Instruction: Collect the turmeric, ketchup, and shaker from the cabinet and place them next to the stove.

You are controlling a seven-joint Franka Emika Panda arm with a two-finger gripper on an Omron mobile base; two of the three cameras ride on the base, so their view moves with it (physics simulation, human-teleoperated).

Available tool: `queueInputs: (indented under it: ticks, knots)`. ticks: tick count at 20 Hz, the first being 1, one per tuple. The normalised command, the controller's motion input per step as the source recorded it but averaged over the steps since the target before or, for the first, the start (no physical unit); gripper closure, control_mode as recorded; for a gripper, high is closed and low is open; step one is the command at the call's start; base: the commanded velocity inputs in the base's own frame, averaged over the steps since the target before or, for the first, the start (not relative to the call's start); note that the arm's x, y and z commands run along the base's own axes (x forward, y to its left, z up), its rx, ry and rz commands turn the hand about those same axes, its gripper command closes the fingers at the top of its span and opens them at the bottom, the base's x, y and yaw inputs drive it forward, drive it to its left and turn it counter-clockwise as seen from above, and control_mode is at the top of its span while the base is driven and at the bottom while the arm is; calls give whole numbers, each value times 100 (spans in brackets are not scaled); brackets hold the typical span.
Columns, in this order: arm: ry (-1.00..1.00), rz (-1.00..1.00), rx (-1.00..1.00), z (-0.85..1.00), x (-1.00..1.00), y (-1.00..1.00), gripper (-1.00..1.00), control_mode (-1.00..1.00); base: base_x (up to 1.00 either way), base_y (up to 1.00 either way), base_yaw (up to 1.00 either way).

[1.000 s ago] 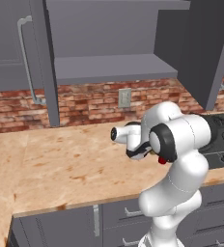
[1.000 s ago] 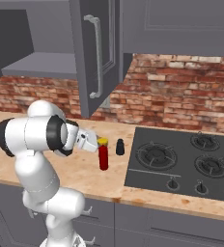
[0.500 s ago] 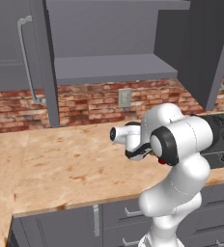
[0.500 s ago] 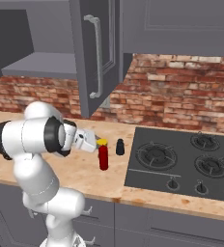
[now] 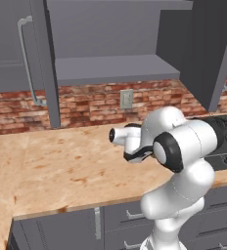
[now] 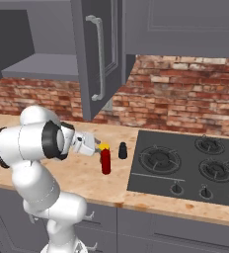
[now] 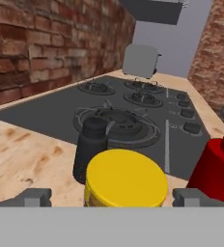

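While the arm folds low over the counter [image 5: 61, 166] in the left base view, the cabinet [image 5: 115, 68] shelf stands bare.

Right base view: gripper [image 6: 97, 147] at the turmeric [image 6: 104, 147], just behind the ketchup [image 6: 106, 161]; shaker [image 6: 122, 150] beside them, all left of the stove [image 6: 185, 168].

Hand view: yellow lid [image 7: 125, 177] sits between the fingertips [image 7: 34, 197], jaws wide of it; grip or contact, cannot tell. If releasing, back straight out, steering clear of the ketchup to one side and the shaker beyond.

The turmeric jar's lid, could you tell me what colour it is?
Yellow; the turmeric lid shows best in the hand view.
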Motion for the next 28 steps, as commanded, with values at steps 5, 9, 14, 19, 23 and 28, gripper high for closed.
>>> queueInputs:
  ticks: [5,9,14,19,23,28]
  knots:
    - [0,-4,0,0,-22,16,-100,-100,0,0,0]
    - [0,-4,0,0,-27,19,-100,-100,0,0,0]
    - [0,-5,0,2,-38,22,-100,-100,0,0,0]
    - [-4,-5,0,24,-59,10,-100,-100,0,0,0]
    - [-12,-2,0,51,-66,0,-100,-100,0,0,0]
    - [-15,-2,0,58,-68,0,-100,-100,0,0,0]
